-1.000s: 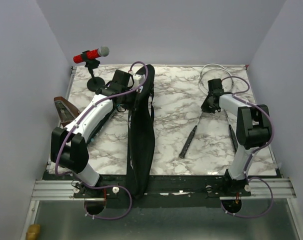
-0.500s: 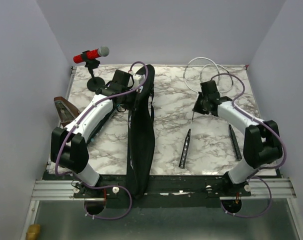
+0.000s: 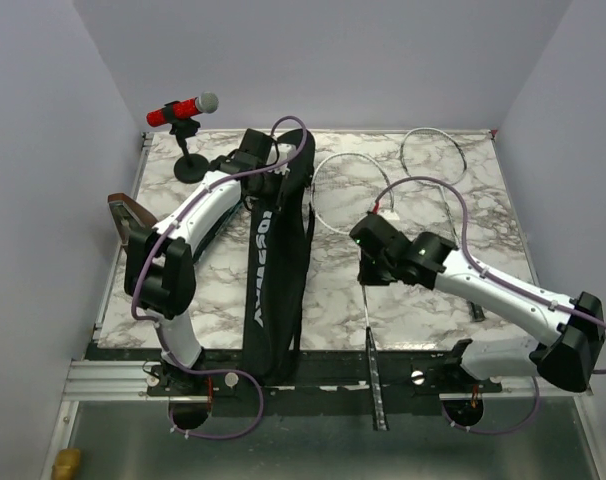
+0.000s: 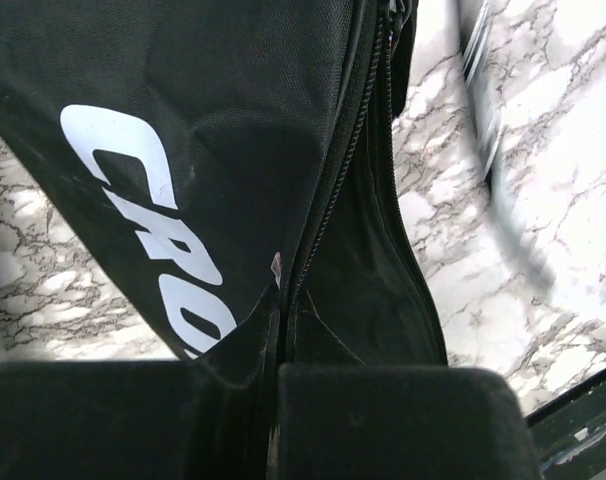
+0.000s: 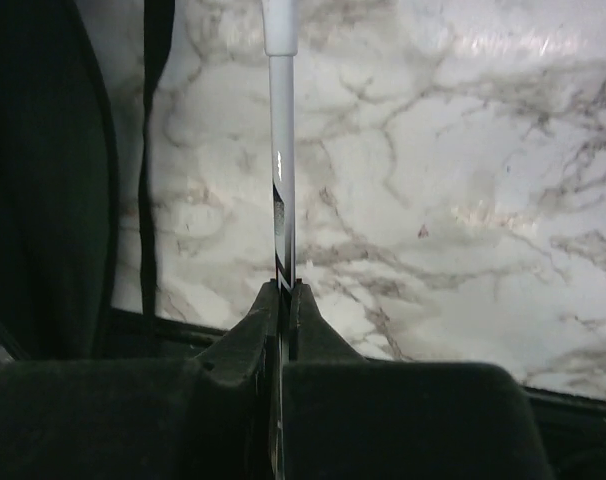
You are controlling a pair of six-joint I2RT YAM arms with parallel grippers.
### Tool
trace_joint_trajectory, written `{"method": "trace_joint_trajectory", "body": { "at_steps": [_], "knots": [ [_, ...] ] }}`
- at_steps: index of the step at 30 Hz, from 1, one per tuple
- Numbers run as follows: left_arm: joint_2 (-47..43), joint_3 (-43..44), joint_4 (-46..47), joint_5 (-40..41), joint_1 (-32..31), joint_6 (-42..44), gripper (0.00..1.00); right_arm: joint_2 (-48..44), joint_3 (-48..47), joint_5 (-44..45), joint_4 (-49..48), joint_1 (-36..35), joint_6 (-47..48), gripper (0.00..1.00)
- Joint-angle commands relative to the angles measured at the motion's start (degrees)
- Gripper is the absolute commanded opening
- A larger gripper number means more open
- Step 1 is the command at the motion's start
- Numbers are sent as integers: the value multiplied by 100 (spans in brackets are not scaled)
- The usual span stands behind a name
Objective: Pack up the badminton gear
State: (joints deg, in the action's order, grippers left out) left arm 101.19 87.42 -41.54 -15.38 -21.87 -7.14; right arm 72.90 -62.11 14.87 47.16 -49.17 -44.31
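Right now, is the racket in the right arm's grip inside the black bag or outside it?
Outside. The right gripper is shut on the racket by its shaft, over the marble table, beside the bag.

bag [image 3: 273, 300] black, white lettering | table [image 3: 503, 210] white-grey marble | microphone [image 3: 178, 108] red

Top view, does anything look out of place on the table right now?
Yes: the racket pinched in the right gripper has its dark handle sticking out past the table's near edge.
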Motion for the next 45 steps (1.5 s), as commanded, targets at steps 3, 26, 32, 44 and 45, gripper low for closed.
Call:
{"method": "trace_joint_trajectory", "body": {
  "at_steps": [3, 26, 32, 44, 45],
  "knots": [
    [524, 688, -433, 166, 34, -165, 0, 329, -425, 815, 1743, -1506, -1324, 1],
    [666, 742, -513, 52, -89, -156, 0, 1050, -961, 763, 2747, -3371, -2170, 1],
    [727, 830, -557, -88, -204, -148, 0, 1779, -1215, 710, 2667, -3459, -1844, 1],
    [710, 619, -504, -562, -467, -192, 0, 2553, -1954, 745, 2009, -3389, -1124, 1],
    [692, 610, -513, -589, -476, -192, 0, 2562, -1928, 702, 1869, -3328, -1062, 1]
  ]
}}
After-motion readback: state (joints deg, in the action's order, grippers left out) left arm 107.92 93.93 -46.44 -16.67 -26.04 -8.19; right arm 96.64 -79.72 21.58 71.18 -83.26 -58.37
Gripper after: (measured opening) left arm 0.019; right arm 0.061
